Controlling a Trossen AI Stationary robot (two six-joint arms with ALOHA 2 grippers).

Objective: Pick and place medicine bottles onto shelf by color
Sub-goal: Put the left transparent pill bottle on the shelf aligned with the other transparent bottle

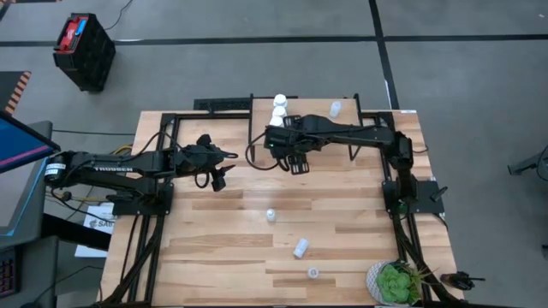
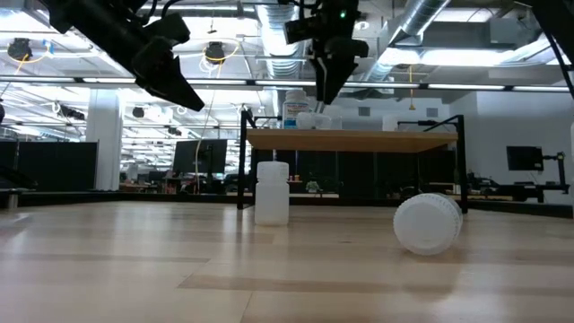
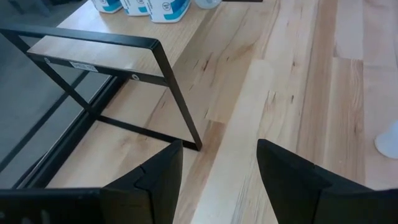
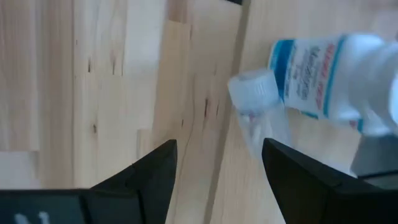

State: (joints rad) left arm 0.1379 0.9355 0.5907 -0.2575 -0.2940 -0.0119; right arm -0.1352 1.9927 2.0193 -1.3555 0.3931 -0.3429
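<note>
The shelf stands at the table's far side. White bottles with blue labels stand at its far left corner, and one small bottle stands farther right. My right gripper hovers open and empty above the shelf's near left part; its wrist view shows a small translucent white-capped bottle beside a labelled white bottle. My left gripper is open and empty, raised left of the shelf. On the table a white bottle stands upright and another lies on its side.
A third small bottle sits near the table's near edge. A potted green plant stands at the near right corner. The shelf's black leg frame is just ahead of my left gripper.
</note>
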